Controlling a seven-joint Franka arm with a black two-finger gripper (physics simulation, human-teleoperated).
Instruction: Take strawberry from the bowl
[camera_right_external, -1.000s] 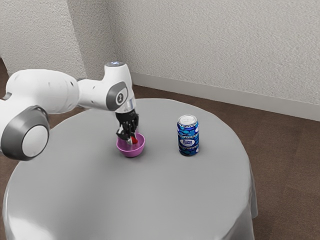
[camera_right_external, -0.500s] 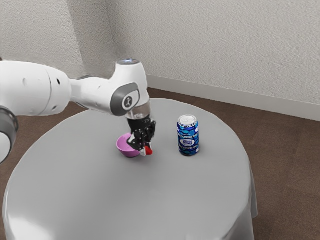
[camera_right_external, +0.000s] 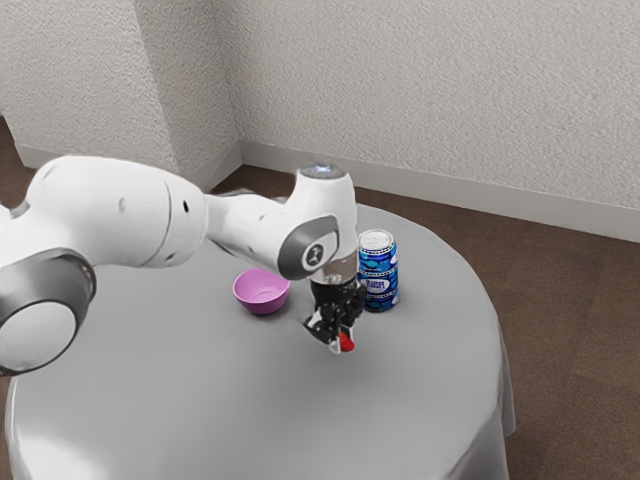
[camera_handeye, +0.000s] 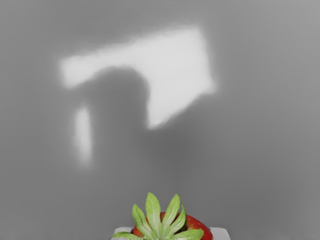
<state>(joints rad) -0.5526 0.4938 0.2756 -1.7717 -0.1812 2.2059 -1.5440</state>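
A: Start at the exterior view's left. What's there?

B: The white Franka arm (camera_right_external: 130, 212), with grey joint caps. It reaches in over a round table, which is draped in a smooth grey tablecloth (camera_right_external: 200, 390).

A: And going right?

B: A small pinkish-purple bowl (camera_right_external: 262, 294), upright on the cloth, its mouth facing up. The arm's forearm passes above it in that view, and the hand is off to its right.

A: So next comes the gripper (camera_right_external: 342, 345)?

B: Yes, black, pointing down, with the strawberry (camera_right_external: 347, 343) at its tips. The red fruit is outside the bowl, to its right and nearer the camera.

A: Is it really gripped?

B: It is. In the wrist view the strawberry is pinched between two pale grey fingertips (camera_handeye: 221, 233), one against each side. Its green leaves (camera_handeye: 161, 220) spread over the red flesh, toward the camera.

A: What lies beyond it there?

B: The grey tablecloth, with bright patches of light and soft shadows across it. I can't tell how high over the cloth the fruit is.

A: Anything farther right?

B: A blue patterned drinks can (camera_right_external: 380, 272) with a silver top, standing upright. The hand overlaps its left edge in the exterior view; whether they touch, I can't say. Past the table, there's brown floor (camera_right_external: 570, 340) below a pale, rough-textured wall (camera_right_external: 430, 100).
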